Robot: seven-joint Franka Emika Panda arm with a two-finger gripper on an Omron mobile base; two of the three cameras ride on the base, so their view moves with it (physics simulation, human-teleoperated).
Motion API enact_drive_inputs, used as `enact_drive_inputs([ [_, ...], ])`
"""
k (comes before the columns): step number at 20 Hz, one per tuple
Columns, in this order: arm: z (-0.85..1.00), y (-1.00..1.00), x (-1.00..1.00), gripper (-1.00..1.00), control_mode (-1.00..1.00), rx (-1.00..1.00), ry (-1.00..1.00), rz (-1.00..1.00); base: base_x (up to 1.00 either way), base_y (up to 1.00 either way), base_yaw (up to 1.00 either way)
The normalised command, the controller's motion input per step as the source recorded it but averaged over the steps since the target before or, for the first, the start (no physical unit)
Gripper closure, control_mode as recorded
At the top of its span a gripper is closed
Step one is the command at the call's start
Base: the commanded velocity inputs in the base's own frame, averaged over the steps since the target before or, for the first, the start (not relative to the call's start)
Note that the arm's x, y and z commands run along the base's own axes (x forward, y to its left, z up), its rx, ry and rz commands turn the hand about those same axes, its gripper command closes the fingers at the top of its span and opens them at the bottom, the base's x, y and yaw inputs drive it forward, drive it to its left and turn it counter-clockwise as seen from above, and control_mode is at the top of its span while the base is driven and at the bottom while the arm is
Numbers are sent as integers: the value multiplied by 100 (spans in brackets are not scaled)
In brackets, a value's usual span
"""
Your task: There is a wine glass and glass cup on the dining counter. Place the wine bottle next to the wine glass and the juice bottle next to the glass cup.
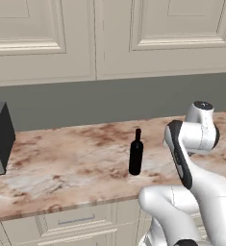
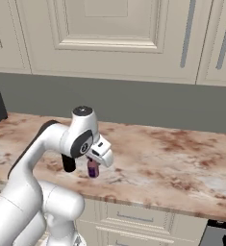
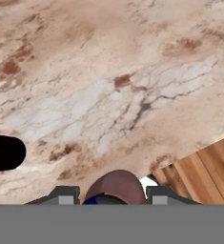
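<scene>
Two jaws pinch the juice bottle (image 3: 116, 187) above the marbled table (image 1: 61, 168). Wine bottle (image 1: 135, 153) stands upright nearby.

Bent double over itself, white arm (image 2: 42, 158) — wrist tipped down toward five o'clock, gripper (image 2: 92, 169) closed on the juice bottle (image 3: 116, 187) — fingers (image 3: 66, 194) flanking it.

The small brownish-pink juice bottle (image 3: 116, 187) with purple label sits between the gripper's (image 3: 112, 195) fingers, above the marbled worktop, the tall black wine bottle (image 1: 136, 153) upright beside the hand.
</scene>
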Motion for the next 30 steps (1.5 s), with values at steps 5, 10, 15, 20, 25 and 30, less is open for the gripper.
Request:
enact_drive_inputs([
  [5,25,17,-20,100,-100,0,-9,3,0,0,0],
  [10,22,23,-13,100,-100,0,-4,0,0,0,0],
  [15,5,1,-8,100,-100,0,-5,0,0,0,0],
  [20,0,0,0,100,100,0,-1,0,0,0,0],
  [25,0,0,0,100,100,0,0,0,-38,5,5],
  [30,0,0,0,100,100,0,0,0,-44,14,35],
])
